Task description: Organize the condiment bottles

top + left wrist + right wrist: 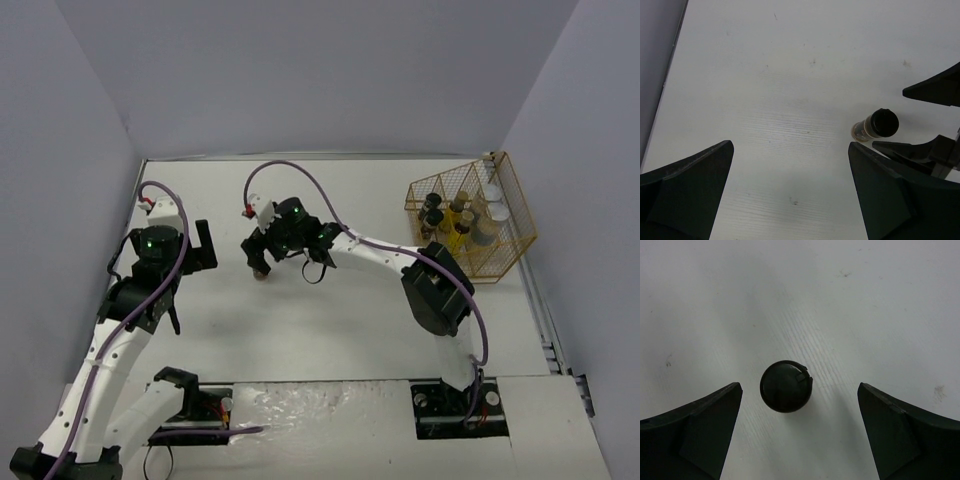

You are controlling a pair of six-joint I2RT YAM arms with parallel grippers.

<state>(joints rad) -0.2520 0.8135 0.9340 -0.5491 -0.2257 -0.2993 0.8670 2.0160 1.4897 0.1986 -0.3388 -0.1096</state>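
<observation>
One short condiment bottle [786,386] with a black cap stands upright on the white table, alone near the middle [262,272]. My right gripper [800,390] hangs over it, open, its fingers on either side and the cap nearer the left finger; nothing touches it. In the overhead view the right gripper [283,263] sits left of centre. My left gripper [791,147] is open over bare table, and the same bottle [875,125] shows just beyond its right finger. The left gripper [190,280] is at the table's left. Several other bottles [460,215] stand in a wire basket.
A gold wire basket [515,215] stands at the back right against the wall. Grey walls close in the table on three sides. The right gripper's black fingers [935,90] reach into the left wrist view at its right edge.
</observation>
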